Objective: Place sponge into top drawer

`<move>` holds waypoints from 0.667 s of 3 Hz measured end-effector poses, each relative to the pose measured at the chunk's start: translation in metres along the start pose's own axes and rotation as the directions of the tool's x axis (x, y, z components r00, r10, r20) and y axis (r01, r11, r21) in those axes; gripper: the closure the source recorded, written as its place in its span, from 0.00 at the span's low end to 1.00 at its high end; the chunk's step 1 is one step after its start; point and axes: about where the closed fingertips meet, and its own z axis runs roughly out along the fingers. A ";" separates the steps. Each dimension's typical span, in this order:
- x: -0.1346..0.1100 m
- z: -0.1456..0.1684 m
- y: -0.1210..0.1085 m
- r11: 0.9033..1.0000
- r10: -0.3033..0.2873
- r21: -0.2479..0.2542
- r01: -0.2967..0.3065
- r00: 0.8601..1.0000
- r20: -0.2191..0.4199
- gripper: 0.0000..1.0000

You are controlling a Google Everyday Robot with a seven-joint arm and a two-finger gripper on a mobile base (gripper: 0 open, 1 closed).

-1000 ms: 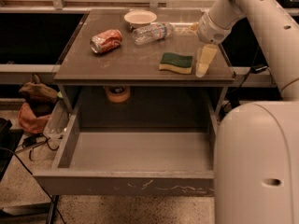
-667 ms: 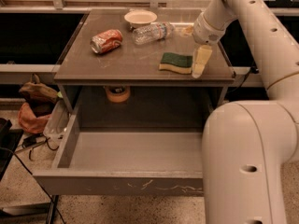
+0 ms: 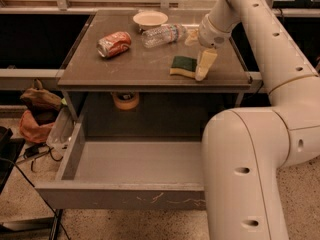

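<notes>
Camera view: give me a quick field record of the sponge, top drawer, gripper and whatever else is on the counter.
sponge: flat on the counter, green side up, toward the right front
top drawer: pulled open; visible part of its floor bare except for an orange tape roll at the back
gripper: low at the sponge's right edge; contact unclear
other items: red can on its side, plastic bottle lying down, white bowl at the back
task status: sponge not yet in drawer

We see dim, warm, yellowish light coming from above. The tabletop (image 3: pixel 150 69) shows a faint sheen, and the gripper (image 3: pixel 205 66), low over its right side, glows pale cream. Beneath the tabletop we find deep shade, while the floor of the top drawer (image 3: pixel 140 164) is lit flat and dull.
</notes>
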 end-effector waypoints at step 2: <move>-0.001 0.004 -0.005 1.000 0.000 0.013 0.000 1.000 0.004 0.64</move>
